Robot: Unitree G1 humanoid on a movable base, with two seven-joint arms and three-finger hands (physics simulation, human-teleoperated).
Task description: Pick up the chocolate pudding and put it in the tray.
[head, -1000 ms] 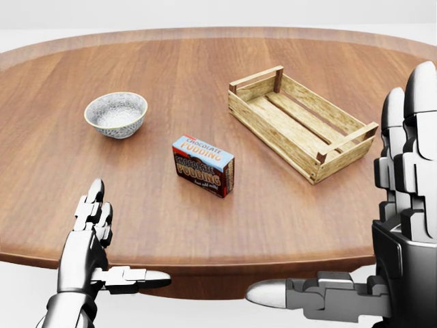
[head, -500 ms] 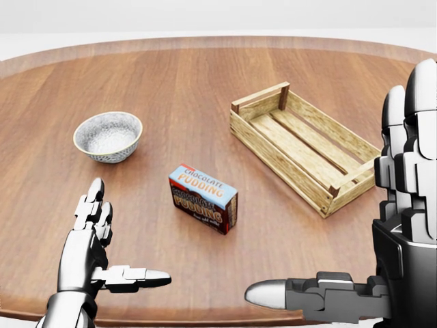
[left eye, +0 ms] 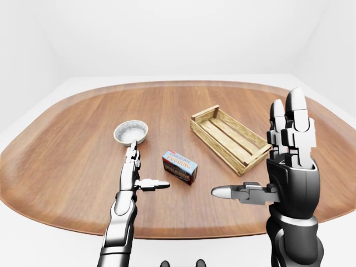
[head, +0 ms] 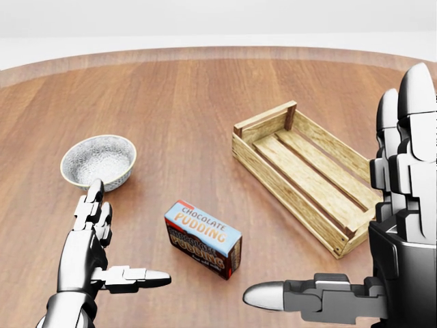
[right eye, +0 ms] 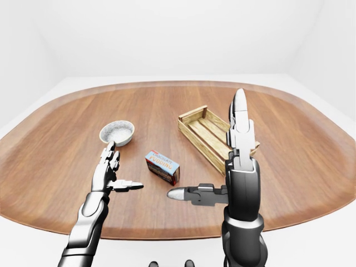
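The chocolate pudding [head: 203,239], a small box with a blue and orange label, lies on the wooden table [head: 171,89] near the bottom middle of the head view. The tray [head: 263,124], a slatted wooden crate with nothing in it, stands up and to the right of the box. My left hand [head: 130,231] is open at the lower left, fingers upright and thumb pointing at the box, a short gap from it. My right hand [head: 331,188] is open at the right edge, fingers raised and thumb stretched out below the box, touching nothing.
A speckled grey bowl [head: 97,161] sits on the table just above my left hand's fingertips [head: 95,186]. The oval table's near edge [left eye: 183,233] runs below both hands in the left-eye view. White floor and walls surround it.
The whole picture has shifted: the camera has moved toward the table, so box, tray and bowl sit lower and larger. Both hands hold the same open pose.
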